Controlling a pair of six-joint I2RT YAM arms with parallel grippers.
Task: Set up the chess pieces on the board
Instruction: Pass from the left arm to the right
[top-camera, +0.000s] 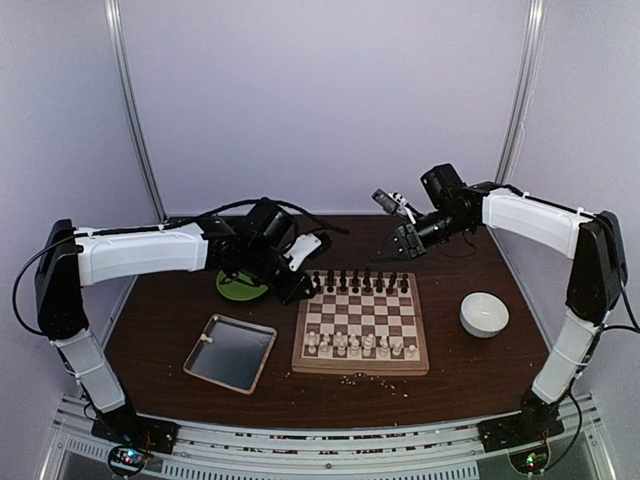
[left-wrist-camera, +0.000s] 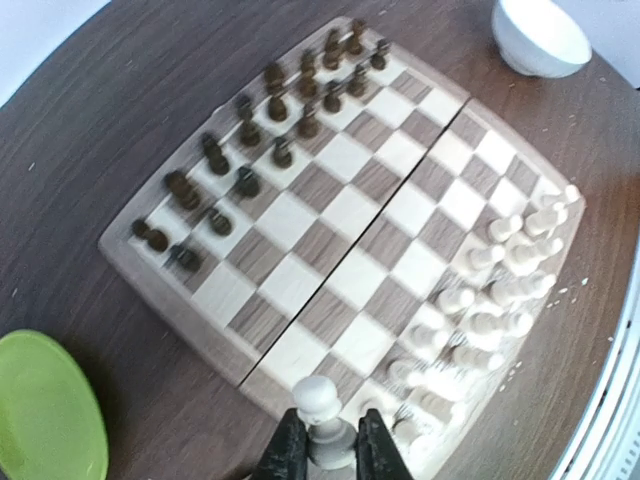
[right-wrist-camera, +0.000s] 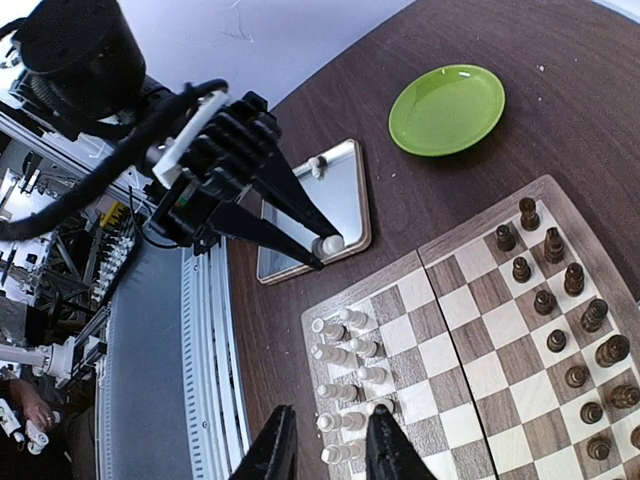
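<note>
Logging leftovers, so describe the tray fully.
The tray is a shallow, silver, metal-looking rectangle with rounded corners and a raised rim, lying flat on the dark table, left of the board and apart from it. One white piece lies inside near its left edge.

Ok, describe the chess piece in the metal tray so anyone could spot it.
Left of the chessboard lies a silver metal tray. One cream-white chess piece sits alone by the tray's left edge. Every other piece is on the board or in the left claw.
</note>
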